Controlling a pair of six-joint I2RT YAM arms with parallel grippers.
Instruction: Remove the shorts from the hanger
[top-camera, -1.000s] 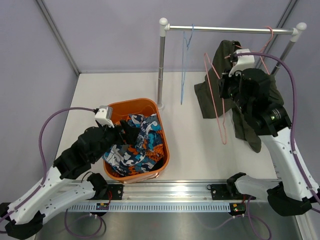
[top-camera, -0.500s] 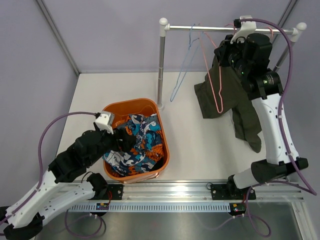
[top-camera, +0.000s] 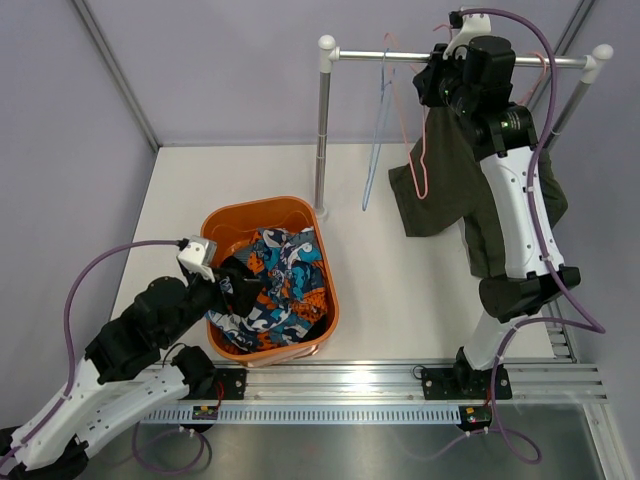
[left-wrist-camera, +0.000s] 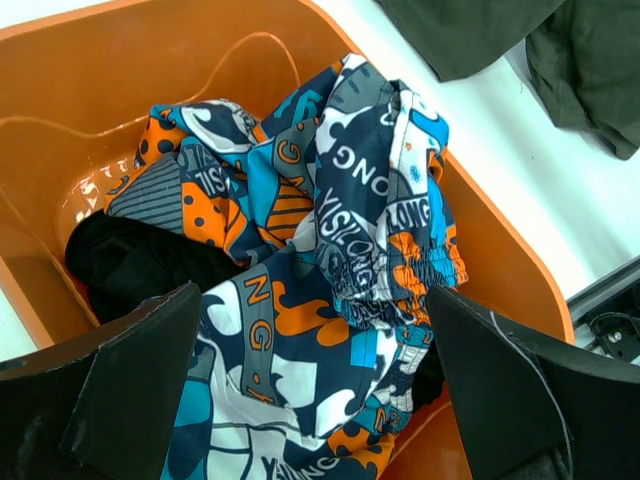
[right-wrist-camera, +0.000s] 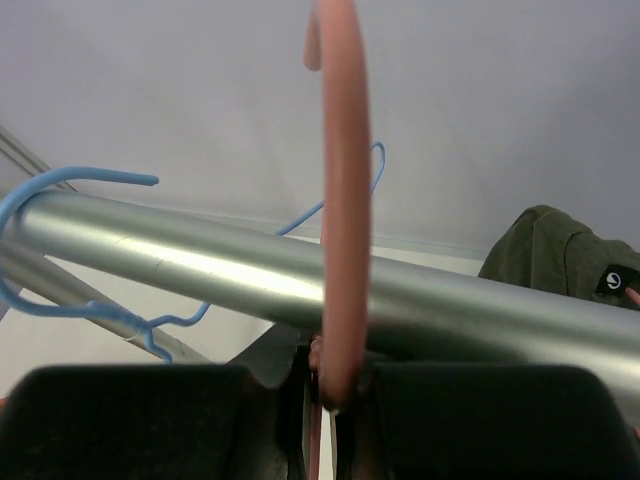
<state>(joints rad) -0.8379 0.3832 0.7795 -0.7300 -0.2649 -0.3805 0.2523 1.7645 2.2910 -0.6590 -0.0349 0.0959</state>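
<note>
- Right wrist view: right end effector clamped on pink hanger, whose hook crosses the rail.
- Left wrist view: left end effector spread apart above patterned shorts in orange basket.

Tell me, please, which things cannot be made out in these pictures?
Right wrist view: the pink hanger below the right claw is hidden by its fingers.
Top external view: the top of the olive garment is behind the right arm, so what holds it is unclear.
Left wrist view: the black garment lies mostly under the patterned shorts; its kind is unclear.
</note>
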